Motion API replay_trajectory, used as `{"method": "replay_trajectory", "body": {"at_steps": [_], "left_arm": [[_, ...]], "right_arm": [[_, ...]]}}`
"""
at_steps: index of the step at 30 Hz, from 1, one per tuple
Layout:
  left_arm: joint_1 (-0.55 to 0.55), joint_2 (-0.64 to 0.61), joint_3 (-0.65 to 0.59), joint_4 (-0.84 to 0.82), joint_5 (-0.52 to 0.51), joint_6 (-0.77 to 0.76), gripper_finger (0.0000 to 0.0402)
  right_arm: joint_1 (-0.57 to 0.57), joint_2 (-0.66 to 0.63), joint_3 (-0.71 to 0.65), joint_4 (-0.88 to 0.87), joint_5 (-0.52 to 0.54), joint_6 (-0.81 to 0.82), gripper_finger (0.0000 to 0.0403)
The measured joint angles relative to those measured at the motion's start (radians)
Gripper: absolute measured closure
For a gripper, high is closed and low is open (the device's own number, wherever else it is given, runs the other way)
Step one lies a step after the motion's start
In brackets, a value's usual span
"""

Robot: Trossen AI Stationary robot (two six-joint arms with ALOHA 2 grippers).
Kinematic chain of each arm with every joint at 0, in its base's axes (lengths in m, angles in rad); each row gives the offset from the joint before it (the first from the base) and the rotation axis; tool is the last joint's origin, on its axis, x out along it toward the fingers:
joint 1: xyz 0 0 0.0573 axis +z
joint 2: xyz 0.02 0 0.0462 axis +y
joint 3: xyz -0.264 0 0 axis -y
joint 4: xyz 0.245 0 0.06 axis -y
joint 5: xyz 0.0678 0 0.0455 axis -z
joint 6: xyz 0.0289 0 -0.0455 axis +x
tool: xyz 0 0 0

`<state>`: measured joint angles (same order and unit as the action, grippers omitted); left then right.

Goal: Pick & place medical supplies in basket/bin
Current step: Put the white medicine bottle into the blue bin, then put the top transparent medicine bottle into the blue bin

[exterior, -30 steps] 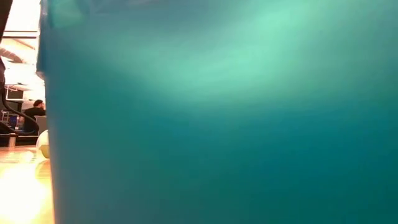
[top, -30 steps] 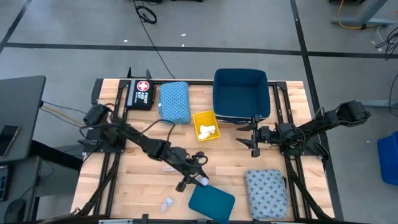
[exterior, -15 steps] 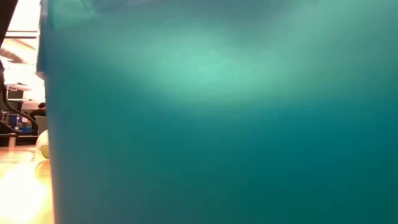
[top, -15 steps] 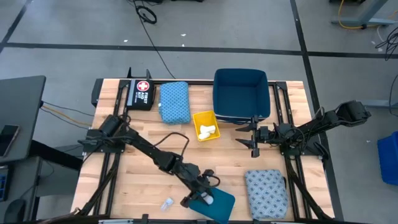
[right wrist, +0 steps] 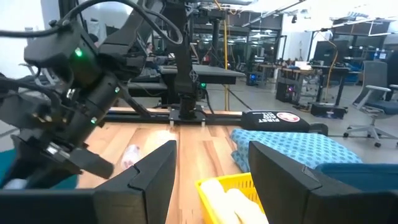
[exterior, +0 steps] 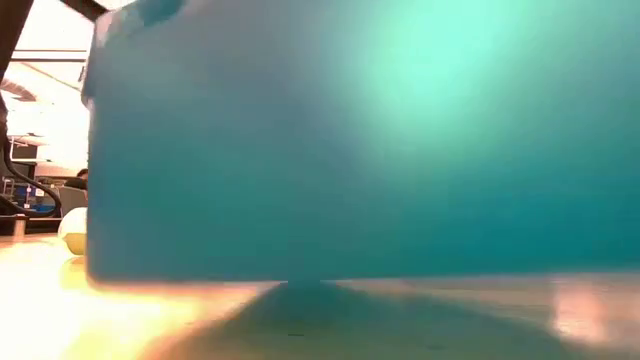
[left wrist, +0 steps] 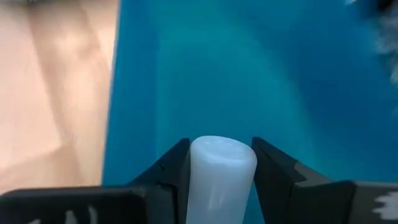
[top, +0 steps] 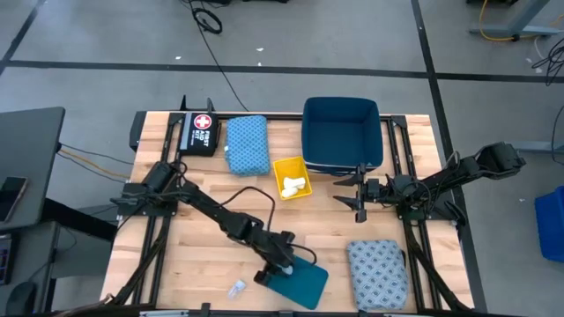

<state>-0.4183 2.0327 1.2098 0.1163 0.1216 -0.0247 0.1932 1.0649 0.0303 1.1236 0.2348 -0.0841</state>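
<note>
On the wooden bench (top: 194,255), the left gripper (top: 284,264) clamps 1 white roll (left wrist: 221,174) over the teal bin (top: 300,283) at the front edge. The right gripper (top: 361,195) waits with fingers apart near the yellow tray (top: 291,177). Grey floor (top: 106,53) surrounds the bench.

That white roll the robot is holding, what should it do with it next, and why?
Probably open the left tool and drop the white roll. The tool grips the roll and sits at the edge of the teal bin, whose inside fills the left wrist view. The right tool waits, open.
</note>
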Motion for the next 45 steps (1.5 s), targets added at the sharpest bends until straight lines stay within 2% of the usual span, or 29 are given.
{"method": "replay_trajectory", "body": {"at_steps": [9, 20, 29, 32, 37, 40, 45], "left_arm": [[0.001, -0.005, 0.002, -0.098, -0.113, 0.056, 0.0271], [-0.008, 0.0, 0.047, -0.134, -0.042, 0.078, 0.0189], [-0.027, -0.007, 0.137, -0.236, -0.044, 0.16, 0.0151], [-0.032, -0.023, 0.172, -0.323, -0.045, 0.168, 0.0152], [-0.047, -0.067, 0.215, -0.493, -0.117, 0.155, 0.0164], [-0.058, -0.094, 0.216, -0.628, -0.183, 0.099, 0.0168], [-0.077, -0.122, 0.215, -0.826, -0.294, -0.077, 0.0166]], "right_arm": [[0.0, 0.0, 0.0, -0.01, 0.0, 0.0, 0.0195], [0.0, 0.0, 0.0, -0.016, -0.001, 0.0, 0.0195], [0.0, 0.0, 0.0, -0.023, -0.001, 0.001, 0.0195], [0.0, 0.0, 0.0, -0.027, -0.001, 0.001, 0.0195], [0.0, 0.0, 0.0, -0.048, -0.001, 0.008, 0.0195], [0.0, 0.0, 0.0, -0.051, -0.002, 0.016, 0.0195], [0.0, 0.0, 0.0, -0.051, -0.001, 0.017, 0.0195]]}}
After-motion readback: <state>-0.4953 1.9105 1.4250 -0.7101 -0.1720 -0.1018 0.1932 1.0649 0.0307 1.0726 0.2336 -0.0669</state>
